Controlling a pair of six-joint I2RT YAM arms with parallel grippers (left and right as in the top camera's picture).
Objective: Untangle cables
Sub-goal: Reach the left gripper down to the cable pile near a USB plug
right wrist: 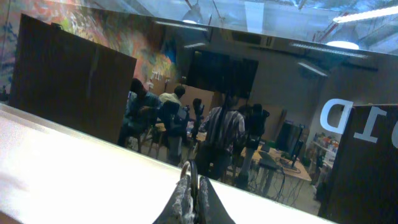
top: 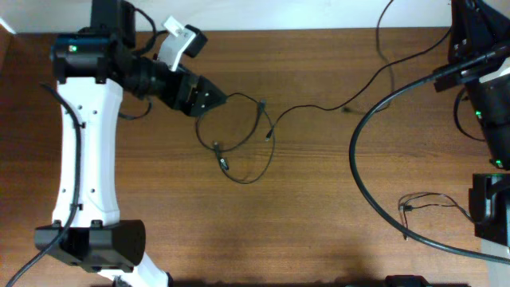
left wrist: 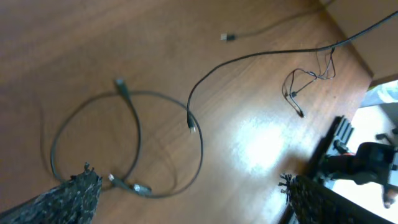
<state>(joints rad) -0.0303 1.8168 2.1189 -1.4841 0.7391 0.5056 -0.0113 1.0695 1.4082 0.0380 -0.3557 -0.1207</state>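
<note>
Brown wooden tabletop [top: 319, 175] carries the cables [left wrist: 138, 134], looped and crossing just under the left end effector [left wrist: 186, 177], which gapes wide and empty. Best to descend on one strand clear of the crossings, near a plug [left wrist: 191, 127]. The right end effector [right wrist: 193, 186] is pinched together, holding a thin black cable.

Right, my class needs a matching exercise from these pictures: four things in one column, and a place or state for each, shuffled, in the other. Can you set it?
Things:
1 left gripper
2 right gripper
3 looped cables
4 small wire bundle

States:
A shut, aimed away from the table
B lying near the table's right edge
C open, above the table
D coiled mid-table

Pairs: 1-C, 2-A, 3-D, 4-B.
</note>
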